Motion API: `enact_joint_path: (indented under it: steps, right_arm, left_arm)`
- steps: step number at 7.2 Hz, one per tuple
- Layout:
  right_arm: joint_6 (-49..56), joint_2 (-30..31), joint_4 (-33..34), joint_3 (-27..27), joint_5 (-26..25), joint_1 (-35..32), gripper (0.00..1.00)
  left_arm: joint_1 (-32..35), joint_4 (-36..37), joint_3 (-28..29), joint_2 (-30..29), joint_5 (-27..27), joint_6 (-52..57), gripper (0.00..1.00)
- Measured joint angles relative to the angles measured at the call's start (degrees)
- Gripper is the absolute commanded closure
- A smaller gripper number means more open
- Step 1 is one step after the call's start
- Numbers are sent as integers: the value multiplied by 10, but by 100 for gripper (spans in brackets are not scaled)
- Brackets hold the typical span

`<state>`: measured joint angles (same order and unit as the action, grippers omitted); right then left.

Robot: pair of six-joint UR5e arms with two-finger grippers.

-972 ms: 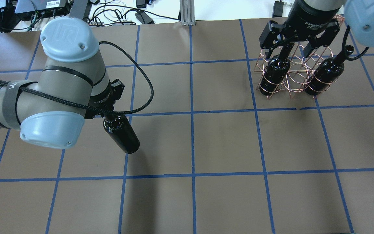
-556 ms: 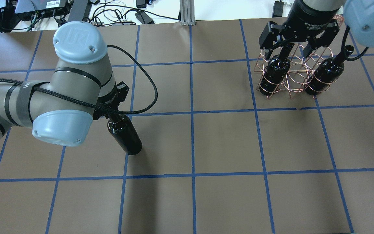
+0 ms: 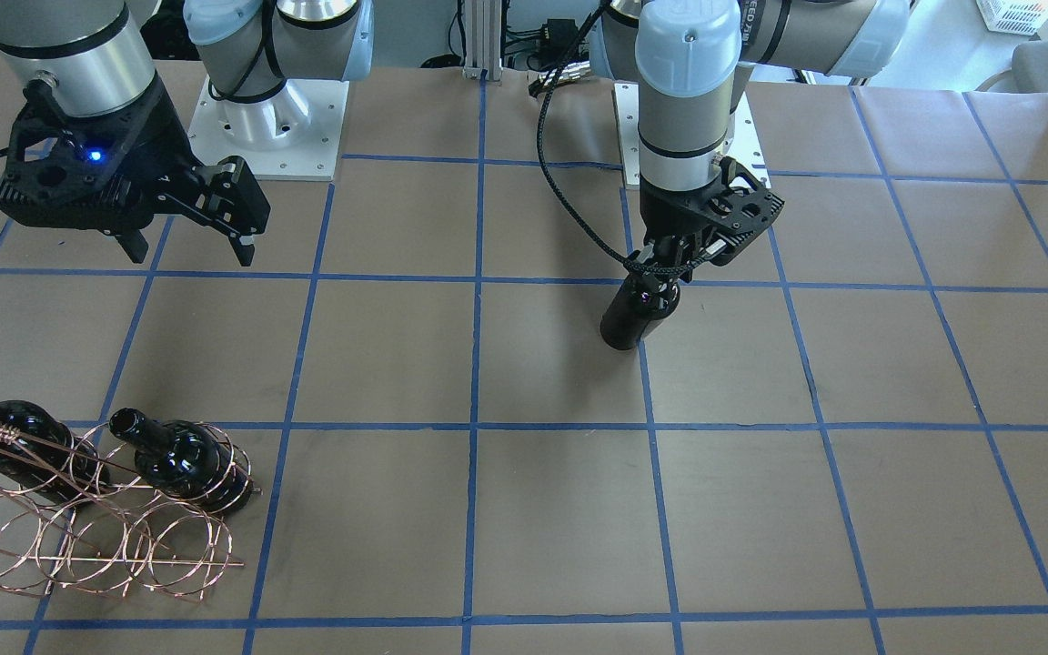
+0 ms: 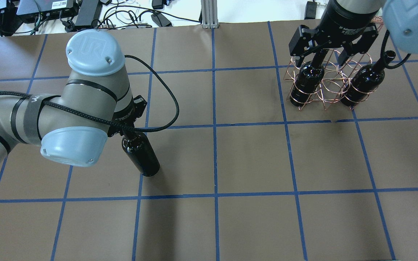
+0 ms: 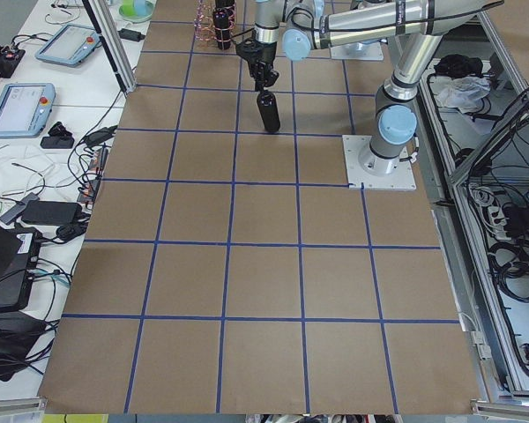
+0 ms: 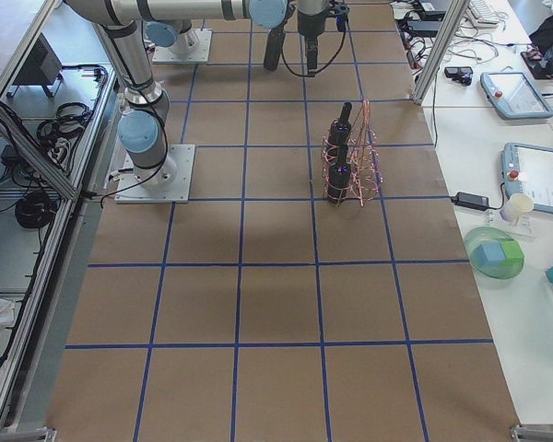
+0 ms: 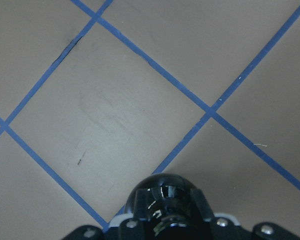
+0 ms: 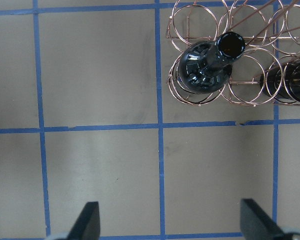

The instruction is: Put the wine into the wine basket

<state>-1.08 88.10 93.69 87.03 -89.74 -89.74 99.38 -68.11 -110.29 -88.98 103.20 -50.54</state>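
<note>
My left gripper (image 4: 128, 131) is shut on the neck of a glossy black wine bottle (image 4: 143, 158), which hangs tilted over the table's left half. The same bottle shows in the front view (image 3: 630, 318) and in the left wrist view (image 7: 165, 192). The copper wire wine basket (image 4: 334, 87) stands at the far right and holds two more black bottles, one (image 4: 306, 82) in an end loop and one (image 4: 365, 81) at the other end, with empty loops between them. My right gripper (image 4: 326, 54) is open and empty over bare table on the robot's side of the basket.
The table is brown paper with a blue tape grid (image 4: 214, 125). Cables and electronics (image 4: 49, 7) lie beyond the far edge. The robot bases (image 3: 265, 118) stand at the table's near side. The stretch between the held bottle and the basket is bare.
My left arm has moved slightly down, carrying the bottle with it. The right gripper has stayed open on the robot's side of the basket, nearly still.
</note>
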Motion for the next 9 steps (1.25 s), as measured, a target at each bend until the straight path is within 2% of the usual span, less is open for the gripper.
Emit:
enact_joint_path:
  steps: [1, 2, 6, 7, 8, 9]
  right_arm:
    - [0, 0, 0, 1, 0, 0, 0]
    - [2, 0, 0, 1, -1, 0, 0]
    - [19, 0, 1, 2, -2, 0, 0]
    - [20, -1, 0, 2, -2, 1, 0]
    - [21, 0, -1, 2, -2, 1, 0]
    - [22, 1, 0, 2, -1, 2, 0]
  left_arm:
    - [0, 0, 0, 0, 1, 0, 79]
    - [0, -1, 0, 0, 2, 0, 71]
    - [0, -4, 0, 0, 3, -2, 63]
    - [0, -4, 0, 0, 3, -2, 54]
    - [0, -4, 0, 0, 3, -2, 36]
    - [0, -4, 0, 0, 3, -2, 30]
